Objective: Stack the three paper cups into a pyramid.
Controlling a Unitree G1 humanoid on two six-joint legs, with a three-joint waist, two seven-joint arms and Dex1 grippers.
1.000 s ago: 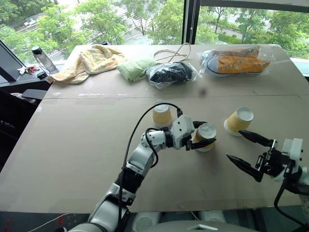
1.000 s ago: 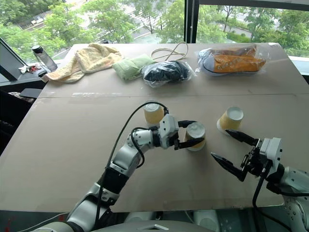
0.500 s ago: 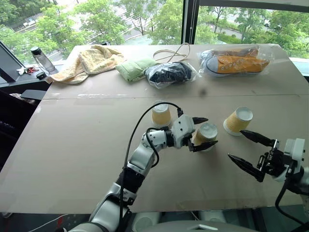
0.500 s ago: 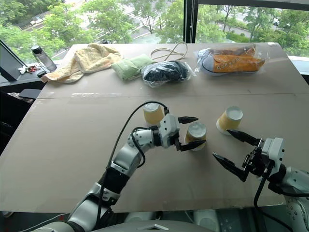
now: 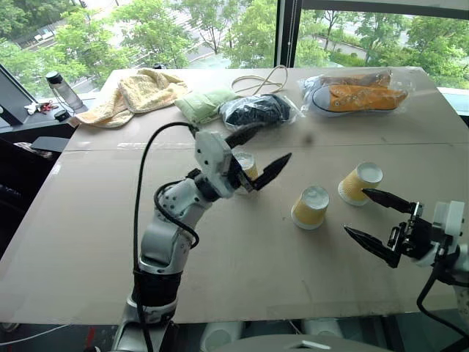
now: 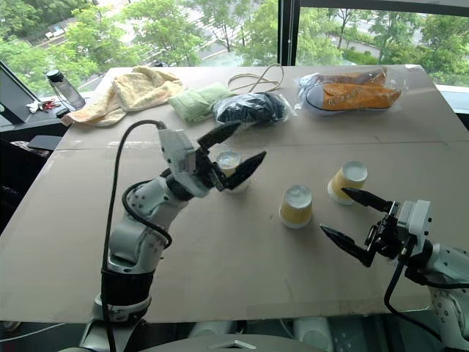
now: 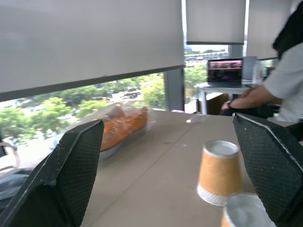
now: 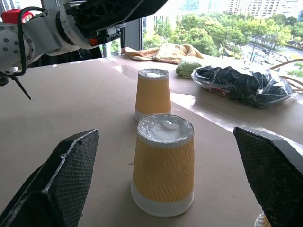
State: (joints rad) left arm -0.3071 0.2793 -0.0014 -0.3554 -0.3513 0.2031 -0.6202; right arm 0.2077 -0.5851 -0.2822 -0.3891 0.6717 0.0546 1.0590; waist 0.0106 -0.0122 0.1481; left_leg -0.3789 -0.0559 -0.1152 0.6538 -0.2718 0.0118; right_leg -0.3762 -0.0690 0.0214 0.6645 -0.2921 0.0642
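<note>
Left eye view: far cup [image 5: 247, 166] is partly hidden behind left gripper [image 5: 258, 152], now raised and spread wide off middle cup [image 5: 310, 207]. Right gripper [image 5: 370, 218] is unchanged, gaping near third cup [image 5: 360, 183]; all sit inverted on surface [image 5: 88, 220].

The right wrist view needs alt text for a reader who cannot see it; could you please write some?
Two upside-down yellow-orange paper cups, the near cup and the far cup, stand apart on a brown table, framed by the right hand's open black fingers. The left hand hangs above.

L end effector [image 5: 256, 150] raised, R end effector [image 5: 374, 217] low; both agape
</note>
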